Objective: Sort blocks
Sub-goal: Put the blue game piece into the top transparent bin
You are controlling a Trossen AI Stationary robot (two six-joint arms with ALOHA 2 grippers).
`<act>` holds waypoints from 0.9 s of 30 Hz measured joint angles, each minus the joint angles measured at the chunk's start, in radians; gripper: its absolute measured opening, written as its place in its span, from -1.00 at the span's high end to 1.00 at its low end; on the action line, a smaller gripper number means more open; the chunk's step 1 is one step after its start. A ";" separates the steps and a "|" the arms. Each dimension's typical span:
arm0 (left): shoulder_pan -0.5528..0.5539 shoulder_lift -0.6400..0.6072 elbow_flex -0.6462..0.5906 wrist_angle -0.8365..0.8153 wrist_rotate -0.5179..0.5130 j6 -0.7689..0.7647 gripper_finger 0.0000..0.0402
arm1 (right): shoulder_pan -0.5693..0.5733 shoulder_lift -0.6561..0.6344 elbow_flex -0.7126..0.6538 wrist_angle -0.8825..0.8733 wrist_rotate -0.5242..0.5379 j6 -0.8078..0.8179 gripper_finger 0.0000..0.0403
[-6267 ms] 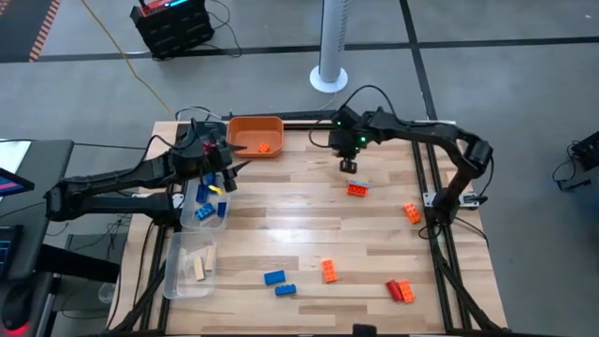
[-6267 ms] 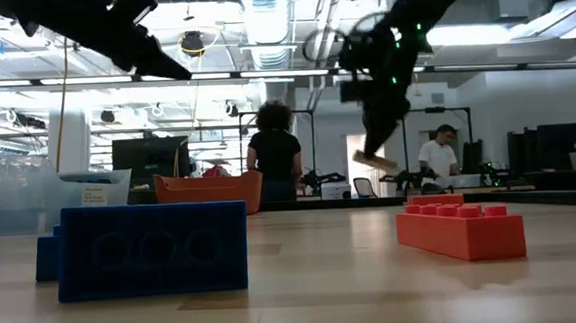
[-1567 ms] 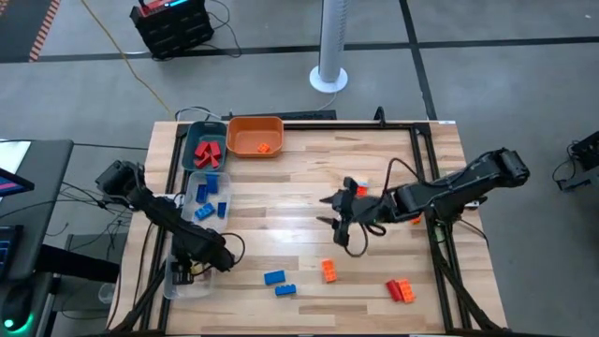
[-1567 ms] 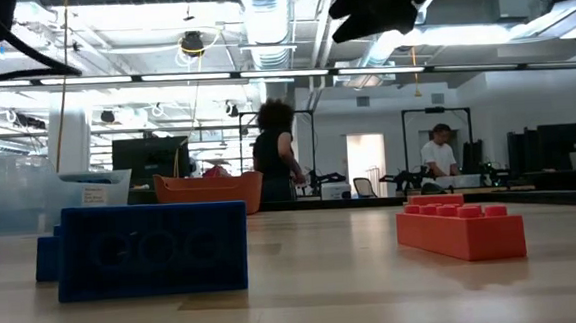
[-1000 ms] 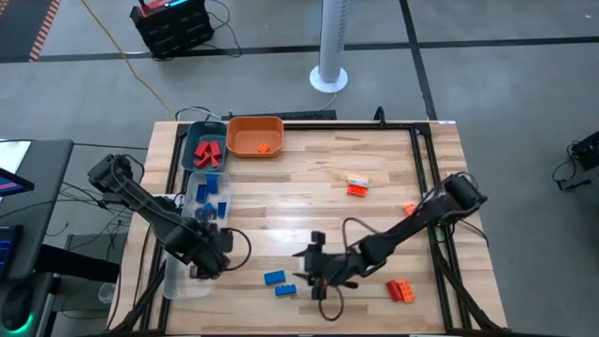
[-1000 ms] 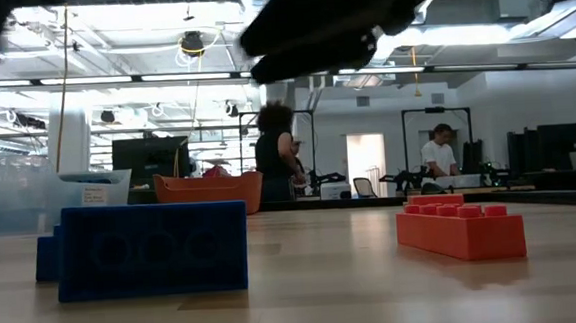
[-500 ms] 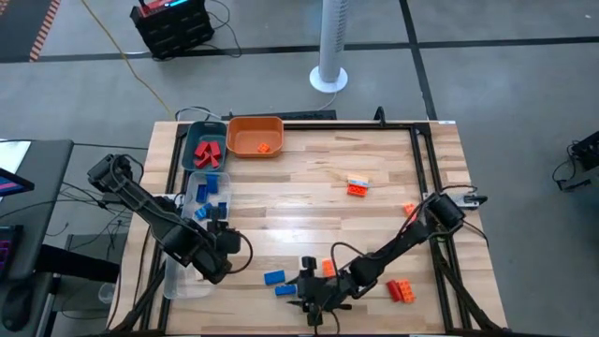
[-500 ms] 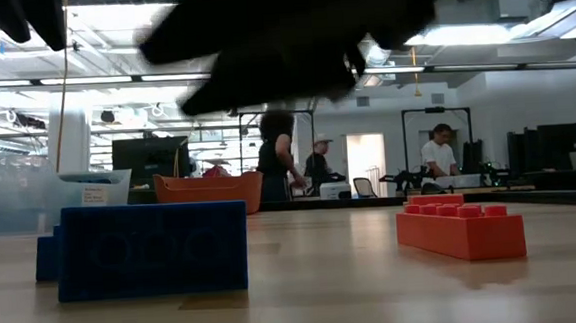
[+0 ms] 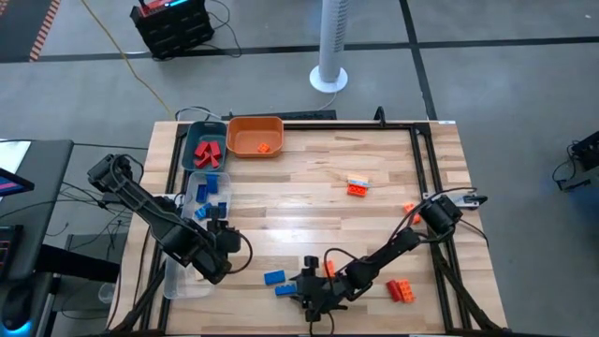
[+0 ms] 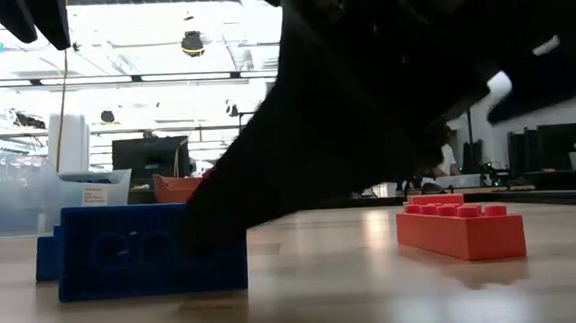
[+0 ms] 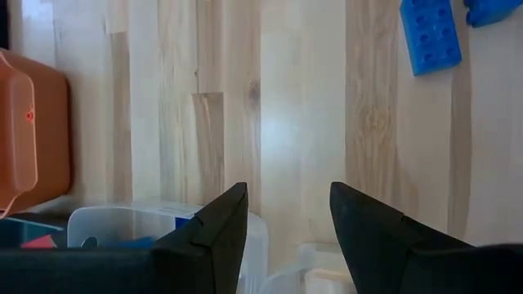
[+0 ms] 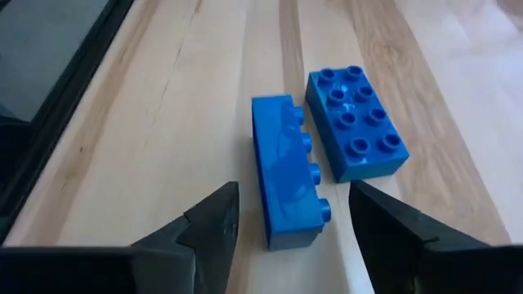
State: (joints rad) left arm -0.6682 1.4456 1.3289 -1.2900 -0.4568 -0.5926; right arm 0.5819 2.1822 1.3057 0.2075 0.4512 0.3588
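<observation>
While the right end effector (image 12: 288, 214) hangs low over the near edge of the table (image 9: 309, 211), its fingers stand apart and empty, straddling the end of a blue block lying on its side (image 12: 284, 181). A second blue block (image 12: 355, 122), studs up, lies just beside it; whether the two touch I cannot tell.

Left end effector (image 11: 286, 214): fingers apart, nothing between them, at the left side of the table beside the clear trays (image 9: 192, 211). Waiting, by the look of it.

Other blocks: blue ones in the clear tray, red in the teal tray (image 9: 205, 150), one orange in the orange tray (image 9: 255, 135). Loose on the table: the blue pair (image 9: 280, 282), an orange one (image 9: 328, 268) by the right arm, a red-orange cluster (image 9: 401, 290) near the right edge, an orange-and-white piece (image 9: 357, 184) mid-table.

Step in hand, as I judge it: pick up the side-lying blue block.

Notes for doing it well:
- Centre the fingers across the block's narrow width before closing; one finger must drop into the slim space next to the neighbour.
- Descend straight, so the finger does not shove the second block.
- Grip the flat faces if possible; studs on one side may let it twist.
- Lift clear before travelling to the blue tray.
</observation>
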 joint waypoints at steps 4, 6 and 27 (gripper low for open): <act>0.000 0.000 0.000 0.001 0.000 -0.007 0.16 | -0.004 0.000 0.000 -0.025 0.000 -0.007 -0.04; 0.000 0.000 0.000 0.003 0.000 -0.007 0.16 | -0.008 0.000 0.000 -0.045 -0.001 -0.007 0.06; 0.000 0.000 -0.097 0.277 -0.007 0.142 0.16 | -0.027 -0.177 0.000 -0.222 0.124 -0.024 0.63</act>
State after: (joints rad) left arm -0.6680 1.4452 1.2318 -1.0132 -0.4635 -0.4502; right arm 0.5550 2.0057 1.3052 -0.0148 0.5752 0.3344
